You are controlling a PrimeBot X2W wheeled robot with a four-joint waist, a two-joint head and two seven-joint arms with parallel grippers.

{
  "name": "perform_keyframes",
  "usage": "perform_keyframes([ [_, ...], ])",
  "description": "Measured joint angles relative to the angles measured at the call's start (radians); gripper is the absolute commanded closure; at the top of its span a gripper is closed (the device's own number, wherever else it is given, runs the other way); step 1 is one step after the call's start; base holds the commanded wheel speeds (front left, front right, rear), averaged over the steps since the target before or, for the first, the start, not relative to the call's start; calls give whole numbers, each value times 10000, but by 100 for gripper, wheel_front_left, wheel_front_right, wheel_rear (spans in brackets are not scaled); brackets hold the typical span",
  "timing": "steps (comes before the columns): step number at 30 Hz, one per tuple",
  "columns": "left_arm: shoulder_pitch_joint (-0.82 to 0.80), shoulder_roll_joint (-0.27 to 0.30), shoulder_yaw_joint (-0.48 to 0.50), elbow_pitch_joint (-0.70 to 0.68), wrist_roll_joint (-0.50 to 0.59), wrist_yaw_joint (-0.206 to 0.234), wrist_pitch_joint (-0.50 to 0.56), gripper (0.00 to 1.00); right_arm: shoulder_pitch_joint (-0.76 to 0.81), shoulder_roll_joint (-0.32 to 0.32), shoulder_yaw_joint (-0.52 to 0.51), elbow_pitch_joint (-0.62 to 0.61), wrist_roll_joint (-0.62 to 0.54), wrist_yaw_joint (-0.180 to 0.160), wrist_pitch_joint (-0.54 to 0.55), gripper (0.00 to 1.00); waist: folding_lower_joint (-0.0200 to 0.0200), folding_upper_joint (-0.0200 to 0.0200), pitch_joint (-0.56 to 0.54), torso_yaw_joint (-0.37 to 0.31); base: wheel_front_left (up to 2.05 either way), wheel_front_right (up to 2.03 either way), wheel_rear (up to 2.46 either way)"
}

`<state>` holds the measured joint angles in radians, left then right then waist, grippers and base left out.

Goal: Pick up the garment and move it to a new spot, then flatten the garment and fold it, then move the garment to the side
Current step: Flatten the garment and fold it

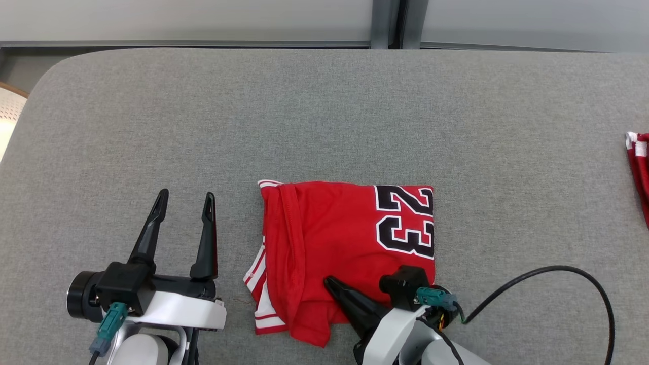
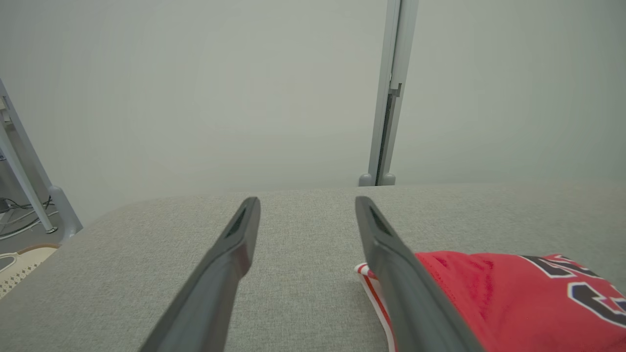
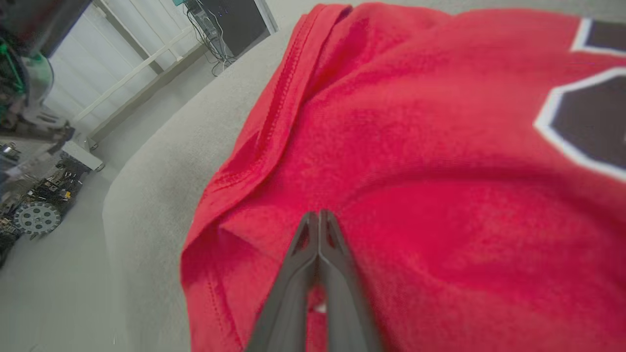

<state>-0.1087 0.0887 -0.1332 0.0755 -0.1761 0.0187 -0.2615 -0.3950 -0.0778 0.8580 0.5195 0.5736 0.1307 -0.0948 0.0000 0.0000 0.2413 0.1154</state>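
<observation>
1. Head view: we logged the garment (image 1: 345, 243) folded on the worktop (image 1: 304, 111).
2. Left hand (image 1: 185, 195): fingers apart, empty, beside it.
3. Right hand (image 1: 328, 280): fingers together, tips on its near edge.
4. We judged only the sideways move outstanding.

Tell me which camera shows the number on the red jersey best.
The head view: both digits of the 23 on the folded red jersey read clearly. The left wrist view catches part of it at its lower right; the right wrist view, a blurred corner.
</observation>
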Motion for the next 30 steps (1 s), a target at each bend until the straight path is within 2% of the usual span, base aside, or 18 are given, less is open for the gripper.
perform_keyframes([
  [10,-1,-58,94,-82,4,-61,-2,0,-348,-491,1208,86,1400,-21,347,100,0,0,171,-81,0,0,0],
  [15,39,-65,207,-65,42,-88,-2,0,-338,-940,1616,-867,1726,-17,-63,100,0,0,64,-153,0,0,0],
  [18,187,-58,284,-69,77,-84,-2,0,-306,-1354,1306,-1785,1701,-13,-562,100,0,0,-47,-257,0,0,0],
  [19,249,-50,313,-61,77,-81,-2,0,-252,-1513,1020,-2088,1664,-13,-729,96,1,0,-91,-303,0,0,0],
  [20,280,-35,347,-63,79,-73,-2,0,-175,-1674,736,-2399,1639,-13,-844,71,0,0,-132,-353,0,0,0],
  [21,302,-19,374,-82,84,-52,-2,0,-87,-1824,374,-2677,1505,-13,-959,53,0,0,-172,-406,0,0,0],
  [22,344,-4,416,-88,90,-35,-2,0,42,-1941,-29,-2959,1400,-13,-1055,13,0,0,-216,-466,0,0,0],
  [23,400,10,435,-90,90,-31,-2,0,185,-2052,-445,-3208,1294,-13,-1118,0,0,0,-257,-523,0,0,0],
  [30,558,134,522,-71,88,-27,-2,0,1606,-2105,-3963,-4581,-259,-13,-1400,0,1,0,-569,-806,0,0,0],
])
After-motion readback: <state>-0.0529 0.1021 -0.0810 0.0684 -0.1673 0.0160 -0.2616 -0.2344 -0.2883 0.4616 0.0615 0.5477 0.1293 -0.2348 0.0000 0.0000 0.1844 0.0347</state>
